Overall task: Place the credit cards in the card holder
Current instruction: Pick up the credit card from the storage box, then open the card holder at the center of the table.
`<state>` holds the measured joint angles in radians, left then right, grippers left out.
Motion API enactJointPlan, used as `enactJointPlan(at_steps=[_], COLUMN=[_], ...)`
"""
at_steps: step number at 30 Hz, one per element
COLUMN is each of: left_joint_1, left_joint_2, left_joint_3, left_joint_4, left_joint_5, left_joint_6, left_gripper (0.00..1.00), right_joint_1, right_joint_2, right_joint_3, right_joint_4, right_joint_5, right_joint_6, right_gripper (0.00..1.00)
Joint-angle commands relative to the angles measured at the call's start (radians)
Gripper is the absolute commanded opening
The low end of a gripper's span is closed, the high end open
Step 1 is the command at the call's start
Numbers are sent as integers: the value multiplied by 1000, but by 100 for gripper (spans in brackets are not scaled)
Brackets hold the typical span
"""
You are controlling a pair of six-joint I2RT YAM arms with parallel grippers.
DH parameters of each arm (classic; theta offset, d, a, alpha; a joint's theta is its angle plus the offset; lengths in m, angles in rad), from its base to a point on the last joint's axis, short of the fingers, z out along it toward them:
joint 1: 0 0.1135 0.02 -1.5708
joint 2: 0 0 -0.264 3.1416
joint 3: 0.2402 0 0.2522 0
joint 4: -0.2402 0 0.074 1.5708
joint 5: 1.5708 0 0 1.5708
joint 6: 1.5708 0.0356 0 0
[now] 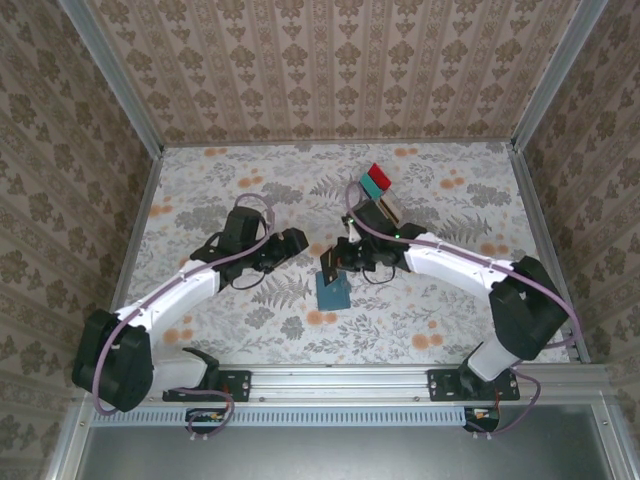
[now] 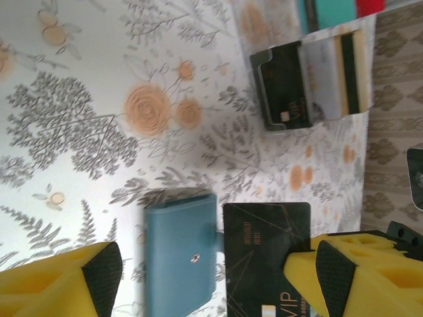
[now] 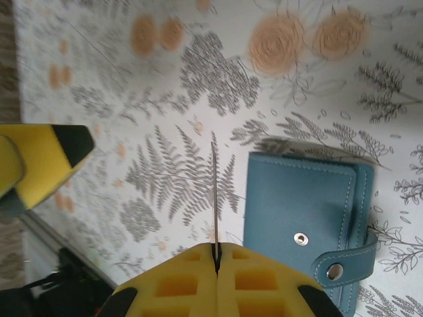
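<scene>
A dark grey-black credit card (image 2: 264, 254) hangs just above the table. My right gripper (image 3: 215, 249) is shut on its edge, and in the right wrist view the card (image 3: 214, 191) shows edge-on. My left gripper (image 2: 215, 267) is open just short of the card, its pads clear of it. The teal-blue card holder (image 2: 180, 257) lies folded on the table beside the card, and its snap strap (image 3: 344, 264) is loose. From above, the grippers (image 1: 292, 243) (image 1: 335, 262) are apart, the left one to the left of the card holder (image 1: 332, 290). More credit cards (image 2: 330, 72) stand in a rack.
The card rack (image 1: 388, 208) sits behind the right gripper, next to a clear tray with red and teal pieces (image 1: 377, 181). Patterned walls and metal rails (image 1: 140, 215) border the floral table. One left finger (image 3: 39, 165) is close to the held card.
</scene>
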<state>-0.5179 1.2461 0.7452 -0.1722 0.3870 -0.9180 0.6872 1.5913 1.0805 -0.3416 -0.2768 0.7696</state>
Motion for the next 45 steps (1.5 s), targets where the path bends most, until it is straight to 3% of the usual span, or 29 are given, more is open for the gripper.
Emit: enactJointPlan(at_steps=[1, 7, 17, 31, 32, 34, 45], left_joint_1=[-15, -40, -111, -305, -315, -337, -375], left_joint_2=[-17, -1, 86, 399, 417, 465, 621], left_joint_3=[-1, 23, 125, 433, 450, 493, 588], left_joint_4=[-45, -79, -211, -529, -542, -577, -633], left_joint_5=[-47, -67, -140, -308, -316, -333, -355], left_joint_6=[40, 69, 157, 287, 287, 290, 289], left_gripper=[80, 81, 81, 89, 95, 98, 100], right_joint_1=[22, 16, -41, -87, -87, -89, -89], right_joint_2=[32, 17, -52, -60, -59, -64, -89], right_joint_3=[35, 0, -99, -259, -268, -287, -359], right_joint_4=[-100, -154, -145, -17, -9, 5, 56], right_joint_5=[126, 219, 229, 185, 185, 191, 206], right_joint_6=[-26, -40, -36, 2, 7, 18, 64], right_gripper=[0, 0, 0, 0, 0, 0, 0])
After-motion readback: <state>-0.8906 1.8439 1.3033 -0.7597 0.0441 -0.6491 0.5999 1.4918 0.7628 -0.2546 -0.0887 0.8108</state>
